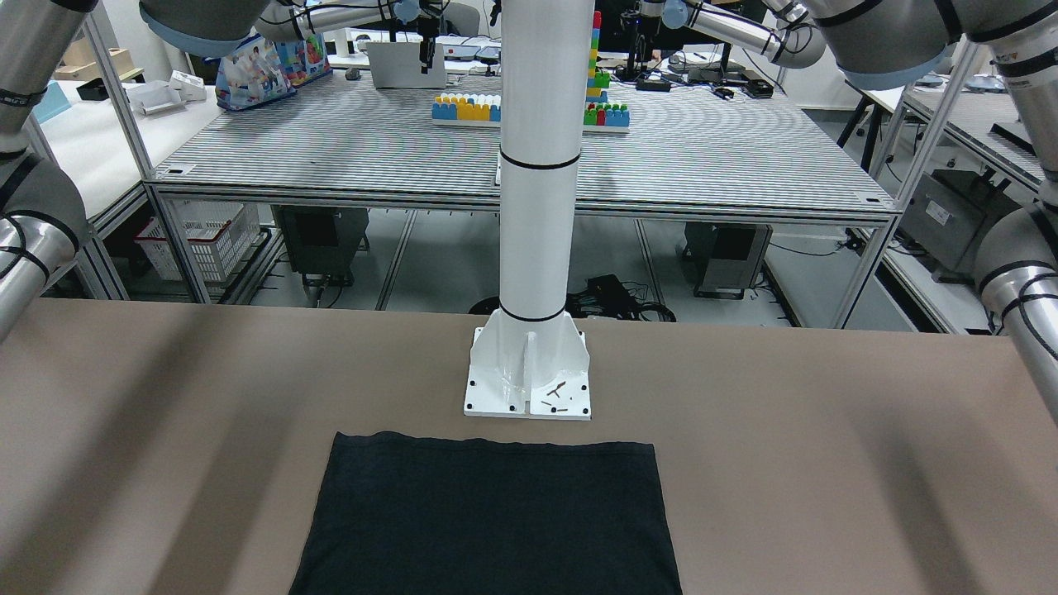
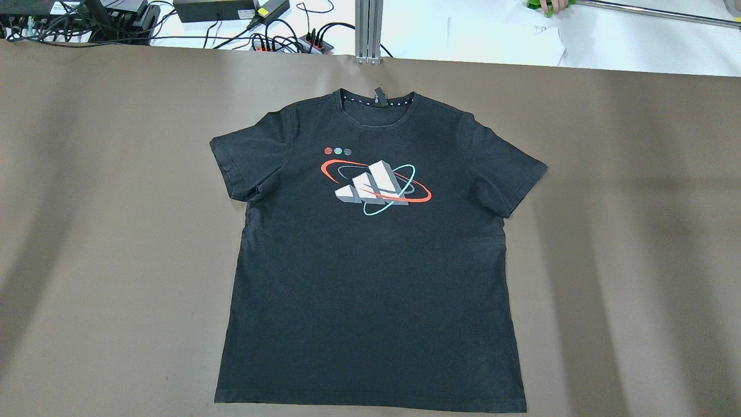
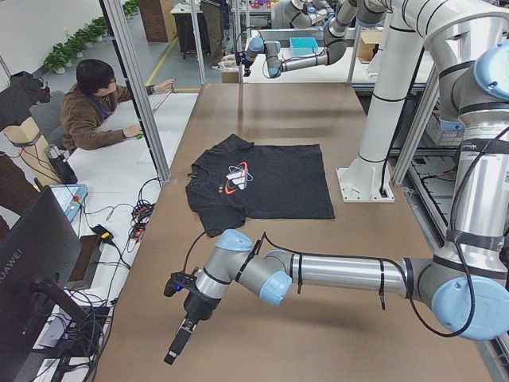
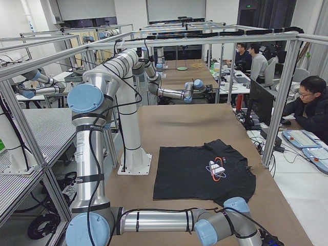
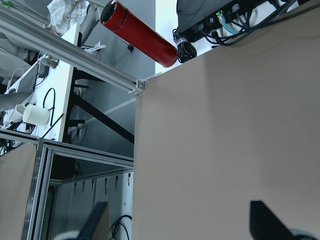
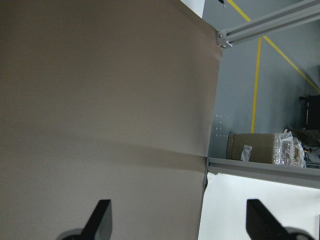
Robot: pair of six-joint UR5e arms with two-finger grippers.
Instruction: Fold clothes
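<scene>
Both grippers were empty: left gripper (image 5: pixel 180 225) and right gripper (image 6: pixel 180 220) each had jaws spread wide over the brown table (image 2: pixel 87 231), touching nothing. Black T-shirt (image 2: pixel 370 278) lay flat, print up, mid-table in overhead view, well apart from both grippers. Collar at 12 o'clock, hem at 6 o'clock, sleeves out at 10 and 2.

On my front camera the black garment (image 1: pixel 488 521) lies flat and smooth on the brown bench (image 1: pixel 826 463). Its hemmed edge runs parallel to the white pillar's base plate (image 1: pixel 496 397), near it but not touching, and I note a few small dark bits lying on that plate. Links of the left arm (image 1: pixel 1025 306) and the right arm (image 1: pixel 25 248) show at the frame's edges, well apart from the cloth.
</scene>
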